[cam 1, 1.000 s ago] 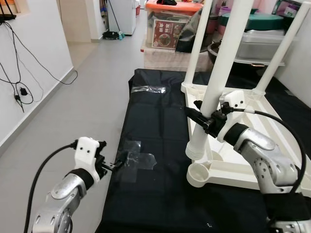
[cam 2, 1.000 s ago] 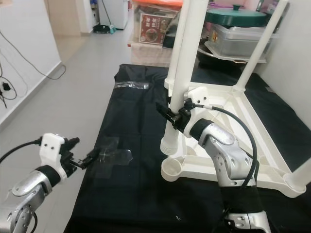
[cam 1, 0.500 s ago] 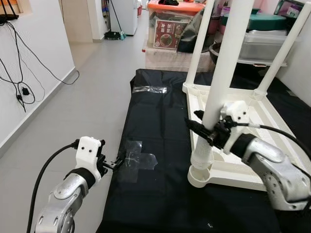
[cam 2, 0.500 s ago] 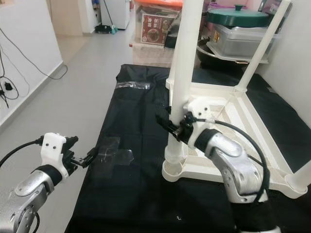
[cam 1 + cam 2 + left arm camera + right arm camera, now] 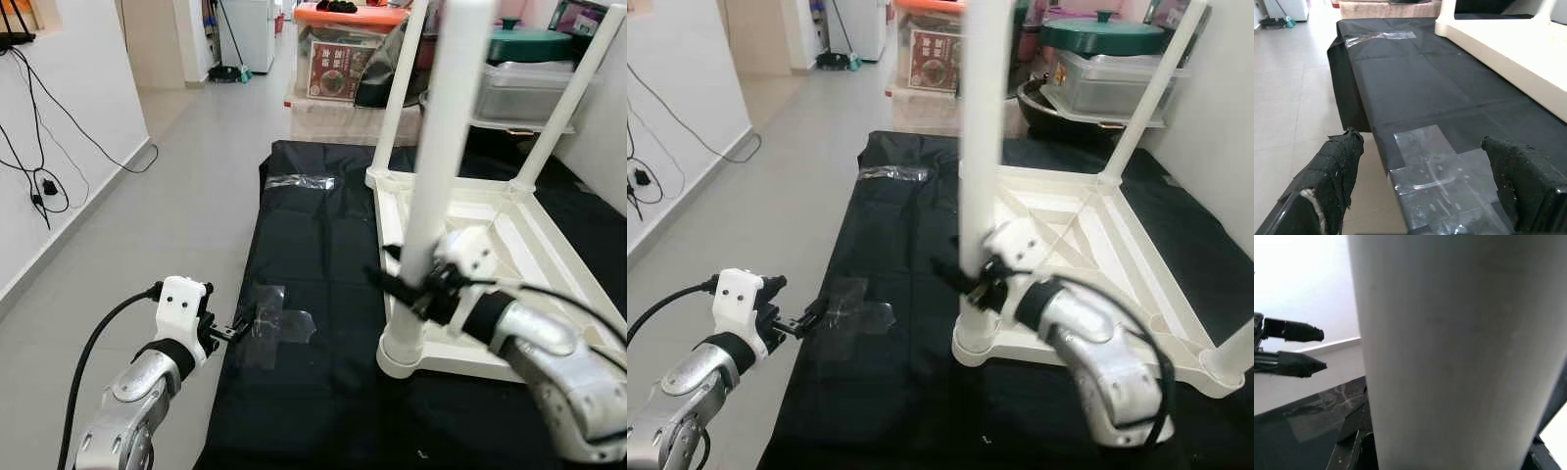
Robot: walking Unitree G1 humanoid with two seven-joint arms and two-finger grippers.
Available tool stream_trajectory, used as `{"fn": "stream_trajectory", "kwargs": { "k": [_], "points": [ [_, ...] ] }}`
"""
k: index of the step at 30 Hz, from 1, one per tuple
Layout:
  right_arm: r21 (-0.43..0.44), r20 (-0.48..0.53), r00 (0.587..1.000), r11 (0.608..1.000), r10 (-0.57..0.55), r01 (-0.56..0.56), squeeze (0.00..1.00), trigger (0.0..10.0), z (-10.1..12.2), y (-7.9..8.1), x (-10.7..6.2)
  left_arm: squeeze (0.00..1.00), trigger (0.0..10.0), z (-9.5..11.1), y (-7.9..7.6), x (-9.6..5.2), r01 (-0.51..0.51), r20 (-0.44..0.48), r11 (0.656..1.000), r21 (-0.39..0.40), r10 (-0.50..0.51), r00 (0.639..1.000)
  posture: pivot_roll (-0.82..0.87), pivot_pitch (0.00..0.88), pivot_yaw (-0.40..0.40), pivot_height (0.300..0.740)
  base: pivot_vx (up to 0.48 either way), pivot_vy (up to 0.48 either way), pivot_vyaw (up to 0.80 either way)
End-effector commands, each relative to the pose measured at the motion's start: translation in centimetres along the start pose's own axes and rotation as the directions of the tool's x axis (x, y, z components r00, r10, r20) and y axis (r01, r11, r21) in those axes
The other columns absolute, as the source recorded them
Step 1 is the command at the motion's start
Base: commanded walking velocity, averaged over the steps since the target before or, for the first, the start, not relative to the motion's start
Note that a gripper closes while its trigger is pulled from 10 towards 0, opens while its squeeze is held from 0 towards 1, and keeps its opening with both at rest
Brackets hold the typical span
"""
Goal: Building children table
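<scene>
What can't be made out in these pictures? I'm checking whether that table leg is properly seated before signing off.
- Socket joint: in the eye views the leg stands in the corner socket, but its depth inside is hidden by the socket's rim.
- Right gripper: blurred, and the leg hides its far finger.
- Leg top: cut off by the upper edge.
- Right wrist view: the leg blocks the tabletop.

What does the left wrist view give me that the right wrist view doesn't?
Left wrist view: the open left claw hanging over the left edge of the black sheet, above the clear tape patch, with a second tape strip farther along and the grey floor beside it.

Right wrist view: the white table leg very close up, the right claw closed around it, and the left claw's fingers off to one side.

Both share the black sheet, the tape patch and part of the white table frame.
</scene>
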State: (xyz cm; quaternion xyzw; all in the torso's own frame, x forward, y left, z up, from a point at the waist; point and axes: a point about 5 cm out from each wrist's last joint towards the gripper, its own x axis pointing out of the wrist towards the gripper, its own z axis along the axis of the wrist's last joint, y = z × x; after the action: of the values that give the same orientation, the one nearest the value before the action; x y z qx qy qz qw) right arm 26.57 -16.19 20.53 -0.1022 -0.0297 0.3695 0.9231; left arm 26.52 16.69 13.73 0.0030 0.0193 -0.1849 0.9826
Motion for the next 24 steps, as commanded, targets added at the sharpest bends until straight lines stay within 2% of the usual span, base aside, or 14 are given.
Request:
{"fn": "stream_trajectory", "kwargs": {
  "k": [1, 15, 17, 20, 24],
  "points": [
    [0.005, -0.007, 1.000, 1.000, 0.018, -0.018, 0.00, 0.0, -0.4, 0.7, 0.1, 0.00, 10.0, -0.1, 0.0, 0.0, -0.009, 0.006, 1.000, 0.011, 0.009, 1.000, -0.07, 0.000, -0.055, 0.740, 0.000, 0.000, 0.00],
    [-0.042, -0.039, 0.999, 0.998, -0.037, 0.035, 0.00, 0.0, -2.2, 1.5, 0.4, 0.00, 10.0, -0.2, 0.3, 0.2, -0.048, 0.011, 0.999, 0.006, 0.048, 0.999, -0.06, 0.000, -0.069, 0.740, 0.000, 0.000, 0.00],
    [-0.009, -0.039, 0.998, 0.999, -0.054, 0.054, 0.00, 0.0, -2.6, 1.5, 0.5, 0.00, 10.0, -0.3, 0.4, 0.1, -0.056, 0.010, 0.998, 0.002, 0.056, 0.998, -0.06, 0.000, -0.070, 0.740, 0.000, 0.000, 0.00],
    [0.091, -0.028, 0.996, 0.992, -0.080, 0.082, 0.00, 0.0, -3.0, 1.7, 0.5, 0.00, 10.0, -0.3, 0.5, 0.1, -0.069, 0.011, 0.998, -0.008, 0.069, 0.998, -0.06, 0.000, -0.074, 0.740, 0.000, 0.000, 0.00],
    [0.153, -0.023, 0.995, 0.983, -0.096, 0.099, 0.00, 0.0, -3.2, 1.8, 0.5, 0.00, 10.0, -0.3, 0.5, 0.0, -0.074, 0.012, 0.997, -0.015, 0.074, 0.997, -0.06, 0.000, -0.073, 0.740, 0.000, 0.000, 0.00]
  ]
}}
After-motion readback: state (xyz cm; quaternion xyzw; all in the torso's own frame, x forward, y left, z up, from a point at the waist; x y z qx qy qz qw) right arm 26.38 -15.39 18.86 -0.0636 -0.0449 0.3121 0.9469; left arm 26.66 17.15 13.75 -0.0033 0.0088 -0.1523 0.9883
